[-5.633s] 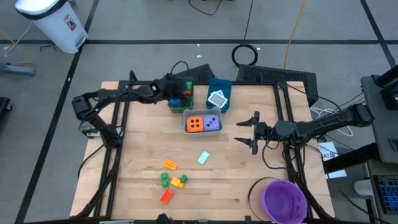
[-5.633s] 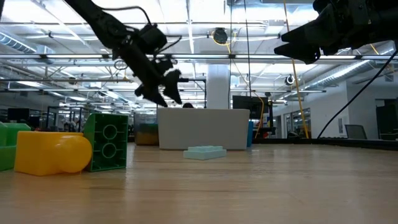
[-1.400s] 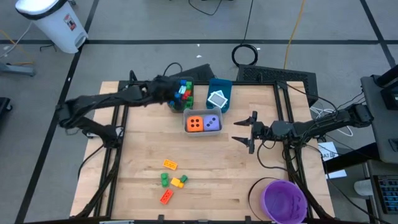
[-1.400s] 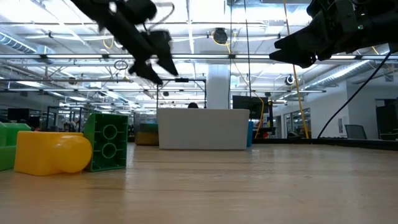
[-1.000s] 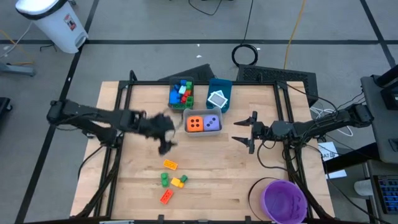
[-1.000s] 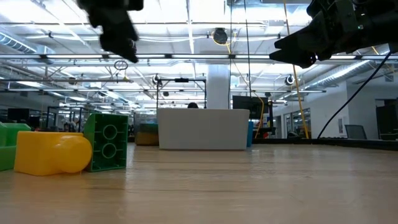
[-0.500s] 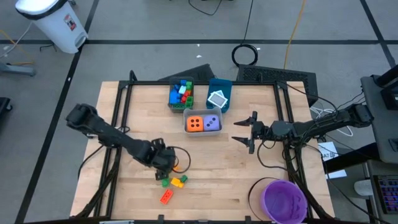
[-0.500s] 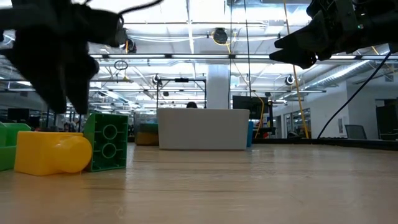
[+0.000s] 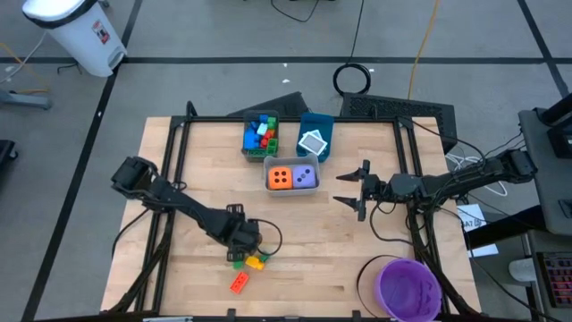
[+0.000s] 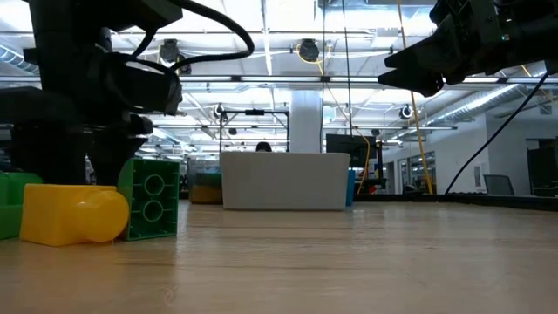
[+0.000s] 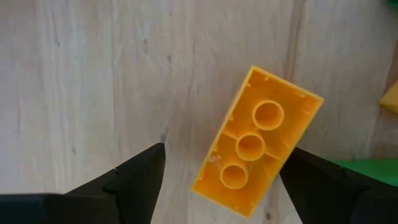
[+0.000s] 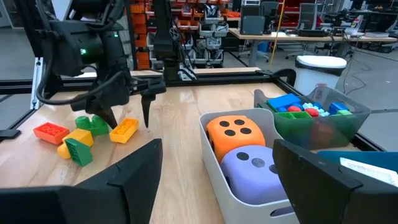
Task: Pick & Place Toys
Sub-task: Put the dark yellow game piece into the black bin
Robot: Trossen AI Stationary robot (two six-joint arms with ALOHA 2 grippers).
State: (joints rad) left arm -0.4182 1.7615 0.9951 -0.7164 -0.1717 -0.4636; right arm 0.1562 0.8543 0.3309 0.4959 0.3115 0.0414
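An orange brick (image 11: 255, 140) lies hollow side up on the table, between the fingers of my left gripper (image 11: 225, 155). That gripper is open and points down. It also shows in the high view (image 9: 243, 240), where it hides the brick. One finger (image 11: 137, 180) stands on each long side of the brick; I see no touch. Just nearer the table's front edge lie a green brick (image 9: 237, 262), a yellow brick (image 9: 255, 263) and a red brick (image 9: 239, 283). My right gripper (image 9: 350, 190) hangs open above the table's right half, holding nothing.
At the far middle stand a bin of small bricks (image 9: 260, 136), a blue bin (image 9: 314, 139) holding a white-teal tile, and a grey bin (image 9: 292, 190) with an orange die (image 9: 281, 178) and a purple die (image 9: 305, 177). A purple bowl (image 9: 408, 288) stands at the near right corner.
My left gripper has swung from the table's far side toward the near edge and come down over the orange brick, tipping until it points down. In the low view it has sunk behind the green and yellow bricks. A light-teal brick has gone from the table's middle; no other brick has moved.
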